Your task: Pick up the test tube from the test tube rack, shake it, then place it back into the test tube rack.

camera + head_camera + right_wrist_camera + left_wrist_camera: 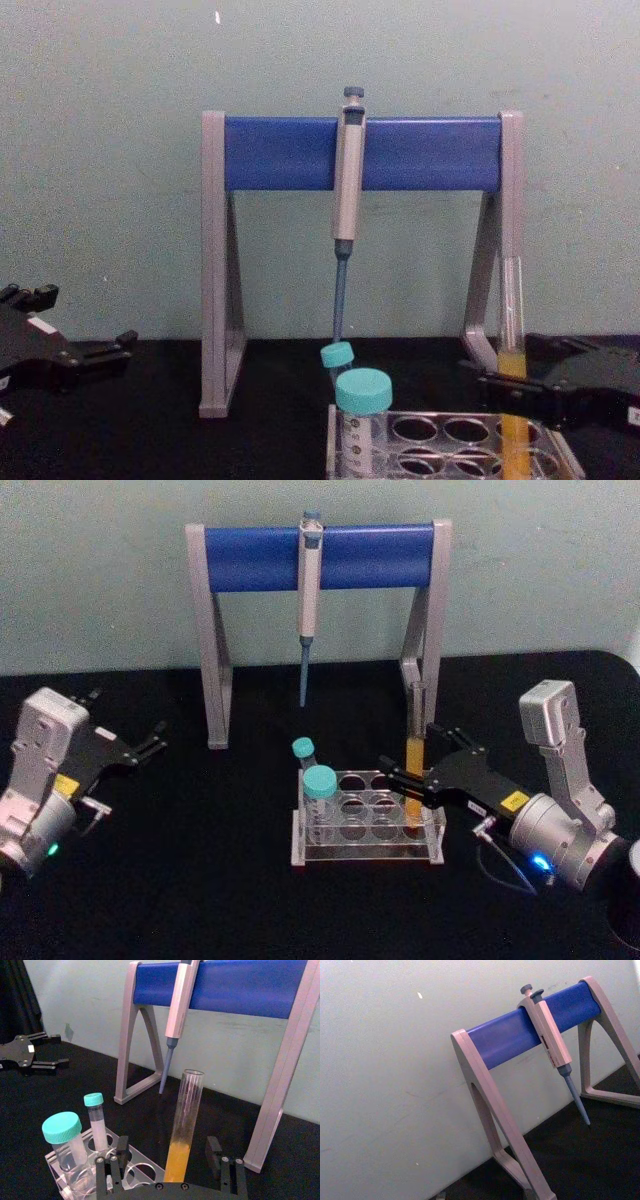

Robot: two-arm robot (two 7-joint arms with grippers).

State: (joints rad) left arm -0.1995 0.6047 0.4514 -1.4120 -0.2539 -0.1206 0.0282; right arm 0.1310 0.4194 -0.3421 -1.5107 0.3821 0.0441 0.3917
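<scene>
The test tube [414, 770] stands upright in a right-side hole of the test tube rack [368, 824], under the big grey-and-blue pipette stand [320, 560]. My right gripper [408, 782] has its jaws spread wide, one on each side of the tube, not squeezing it. My left gripper [150, 743] rests open, far off.

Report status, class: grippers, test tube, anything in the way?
Right gripper open, straddling test tube. Tube upright in test tube rack. Left gripper open, parked left. Nothing in the way.
</scene>
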